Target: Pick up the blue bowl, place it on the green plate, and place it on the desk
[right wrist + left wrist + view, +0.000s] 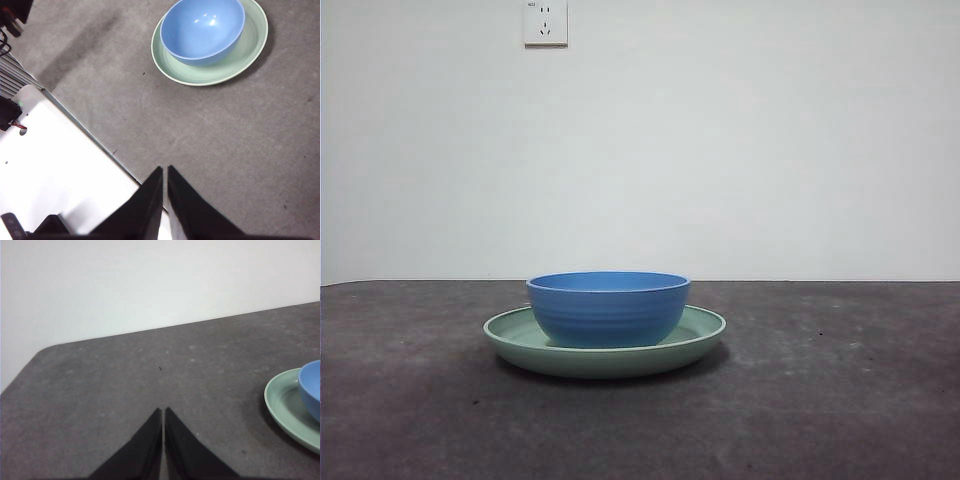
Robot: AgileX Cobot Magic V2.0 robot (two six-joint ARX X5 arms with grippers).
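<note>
The blue bowl [608,307] stands upright in the green plate [702,332] on the desk [840,390], in the middle of the front view. The right wrist view shows the bowl [202,29] empty inside, sitting in the plate [249,47]. The left wrist view shows an edge of the bowl [312,387] and plate [285,405] off to one side. My left gripper [163,412] is shut and empty above bare desk, away from the plate. My right gripper [165,170] is shut and empty, high above the desk's edge, well back from the plate. Neither arm shows in the front view.
A white wall with a socket [545,22] stands behind the desk. The right wrist view shows a white base [55,165] and black hardware [10,20] beside the desk's edge. The desk's rounded corner [42,352] shows in the left wrist view.
</note>
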